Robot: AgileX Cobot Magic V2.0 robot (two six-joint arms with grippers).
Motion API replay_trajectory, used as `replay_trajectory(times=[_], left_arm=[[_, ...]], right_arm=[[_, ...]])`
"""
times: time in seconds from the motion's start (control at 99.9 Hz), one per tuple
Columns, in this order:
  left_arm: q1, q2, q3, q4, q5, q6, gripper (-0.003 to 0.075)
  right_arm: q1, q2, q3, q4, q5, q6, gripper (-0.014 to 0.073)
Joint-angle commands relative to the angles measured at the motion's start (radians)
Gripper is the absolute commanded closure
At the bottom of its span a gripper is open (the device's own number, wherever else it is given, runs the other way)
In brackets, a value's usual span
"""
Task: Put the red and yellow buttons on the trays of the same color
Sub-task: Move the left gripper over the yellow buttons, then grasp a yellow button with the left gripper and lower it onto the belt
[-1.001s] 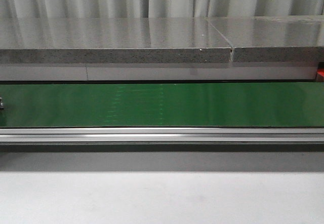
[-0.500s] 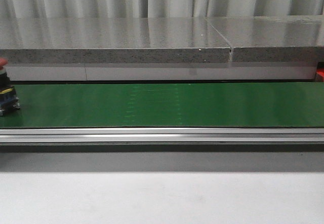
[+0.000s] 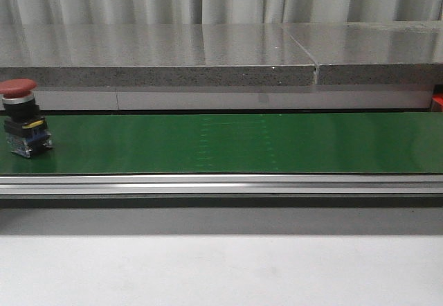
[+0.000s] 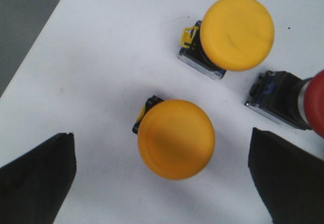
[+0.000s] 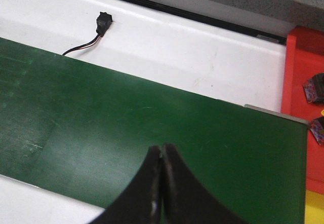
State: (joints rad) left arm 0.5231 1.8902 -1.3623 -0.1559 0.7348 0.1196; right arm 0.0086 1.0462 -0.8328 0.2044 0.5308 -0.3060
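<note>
- Button with a red cap (image 3: 21,118) stands upright at the far left end of the green belt (image 3: 235,143).
- Left gripper (image 4: 162,178) is spread wide above a white surface (image 4: 101,57); a yellow button (image 4: 176,139) sits between its fingers (image 4: 40,178), touching neither.
- A second yellow button (image 4: 235,34) and another red button (image 4: 296,100) lie just beyond.
- Right gripper (image 5: 161,183) is closed on nothing, over the belt near the red tray (image 5: 304,82).

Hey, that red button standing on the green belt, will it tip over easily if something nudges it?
Probably yes. The red button has a wide mushroom cap over a narrower body, so it looks top-heavy. It stands upright on the moving-looking green belt, unsupported. Its hard casing likely stays rigid.
</note>
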Motion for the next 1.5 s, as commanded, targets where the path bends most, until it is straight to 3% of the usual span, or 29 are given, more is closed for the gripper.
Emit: replay_trajectory(times=[0.0, 0.15, 0.29, 0.43, 0.61, 0.74, 1.151, 1.491], left_arm=[[0.002, -0.025, -0.059, -0.019, -0.017, -0.011, 0.005], [0.002, 0.005, -0.082, -0.023, -0.011, -0.011, 0.0087], [0.002, 0.017, -0.082, -0.023, -0.011, -0.011, 0.0185], [0.002, 0.018, -0.082, -0.021, -0.02, -0.011, 0.0344], [0.002, 0.018, -0.082, -0.021, -0.023, -0.011, 0.061], [0.002, 0.009, -0.082, -0.024, -0.004, -0.011, 0.0741], [-0.008, -0.236, -0.082, -0.083, 0.057, -0.011, 0.0739], [-0.186, -0.43, -0.044, -0.085, 0.142, 0.023, 0.0739]], right_arm=[[-0.001, -0.02, -0.025, 0.0, -0.056, -0.008, 0.0662], [-0.001, -0.02, -0.025, 0.0, -0.056, -0.008, 0.0662], [-0.001, -0.02, -0.025, 0.0, -0.056, -0.008, 0.0662], [-0.001, -0.02, -0.025, 0.0, -0.056, -0.008, 0.0662], [-0.001, -0.02, -0.025, 0.0, -0.056, -0.008, 0.0662], [-0.001, -0.02, -0.025, 0.0, -0.056, -0.008, 0.0662], [-0.001, -0.02, -0.025, 0.0, -0.056, -0.008, 0.0662], [-0.001, -0.02, -0.025, 0.0, -0.056, -0.008, 0.0662]])
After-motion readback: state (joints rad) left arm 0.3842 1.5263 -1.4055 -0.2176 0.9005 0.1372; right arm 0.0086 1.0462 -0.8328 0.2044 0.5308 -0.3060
